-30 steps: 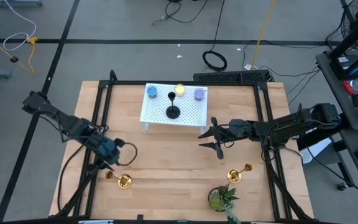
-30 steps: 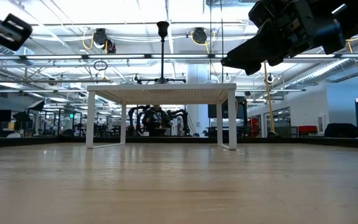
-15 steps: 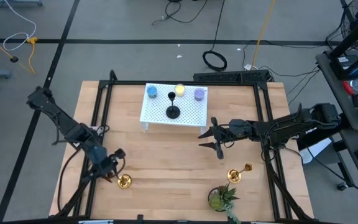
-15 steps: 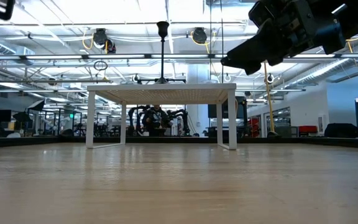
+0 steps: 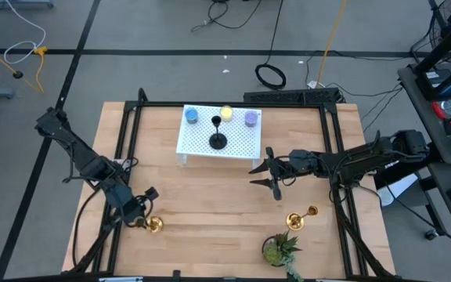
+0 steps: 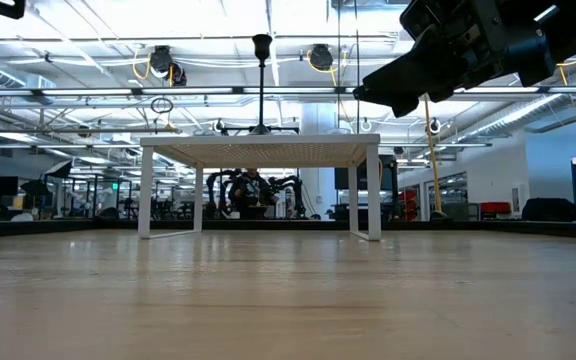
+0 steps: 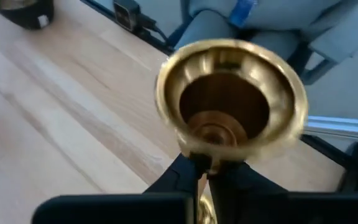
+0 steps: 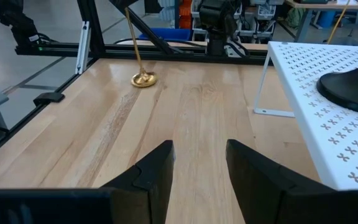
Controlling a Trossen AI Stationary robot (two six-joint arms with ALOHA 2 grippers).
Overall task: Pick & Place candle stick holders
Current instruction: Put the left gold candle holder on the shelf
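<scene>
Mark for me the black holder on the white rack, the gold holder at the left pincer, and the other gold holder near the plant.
black holder (image 5: 218, 142): high view, on its round base.
left gold holder (image 7: 229, 99): left wrist view, inside its cup.
right gold holder (image 5: 294, 221): high view, on its round base.

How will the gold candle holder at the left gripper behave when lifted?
The gold candle holder looks polished, so its slim stem may slip in the left gripper. Wide cup atop a thin stem: probably apt to tip. Likely rigid metal.
</scene>
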